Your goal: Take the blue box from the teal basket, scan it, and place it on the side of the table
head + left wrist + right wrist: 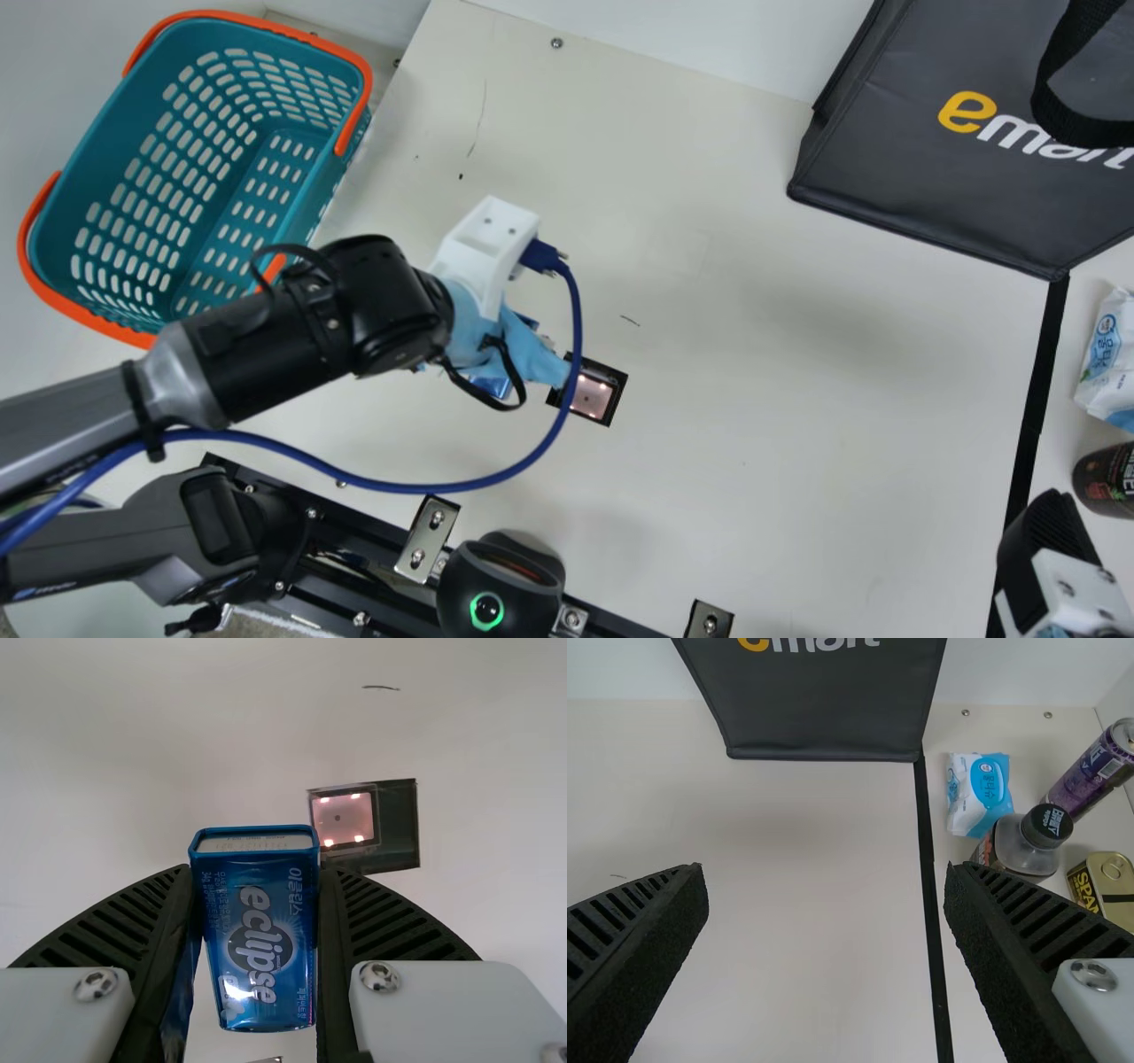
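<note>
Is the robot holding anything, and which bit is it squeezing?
Yes, the left gripper holds the blue box by its two long, narrow sides, leaving the printed front uncovered. The right gripper is open and holds nothing.

Basket [232,180] far left, bag [921,168] far right

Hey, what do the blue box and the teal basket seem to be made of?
The blue box looks like thin, glossy painted metal, given its bright highlight and raised rim, though coated card isn't ruled out. The teal basket looks like satin molded plastic, with regular slots through its walls.
</note>
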Robot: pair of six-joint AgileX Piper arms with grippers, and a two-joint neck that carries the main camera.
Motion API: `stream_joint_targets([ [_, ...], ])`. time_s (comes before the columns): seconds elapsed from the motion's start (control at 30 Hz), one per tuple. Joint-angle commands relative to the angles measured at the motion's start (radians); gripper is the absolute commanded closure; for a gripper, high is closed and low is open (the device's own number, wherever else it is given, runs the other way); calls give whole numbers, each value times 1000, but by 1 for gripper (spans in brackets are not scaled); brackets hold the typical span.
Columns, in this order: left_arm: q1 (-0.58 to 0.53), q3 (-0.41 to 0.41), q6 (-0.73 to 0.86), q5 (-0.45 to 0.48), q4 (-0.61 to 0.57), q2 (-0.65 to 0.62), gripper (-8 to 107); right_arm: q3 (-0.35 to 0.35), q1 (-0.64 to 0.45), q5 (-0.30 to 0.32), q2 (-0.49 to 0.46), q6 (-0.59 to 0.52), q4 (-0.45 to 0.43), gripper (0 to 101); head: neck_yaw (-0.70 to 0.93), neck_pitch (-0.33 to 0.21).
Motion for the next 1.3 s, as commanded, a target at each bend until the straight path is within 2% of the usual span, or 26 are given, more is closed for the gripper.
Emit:
stream_joint_targets([
  [0.0,-17,-4,-8,-6,-1,19,107,0,0,0,0,0,0,6,2,-29],
  [0.67,-51,-30,-11,-140,-48,198,107,0,0,-1,0,0,0,6,2,-29],
  [1.27,-58,-28,-36,-179,-62,266,107,0,0,-1,0,0,0,6,2,-29],
])
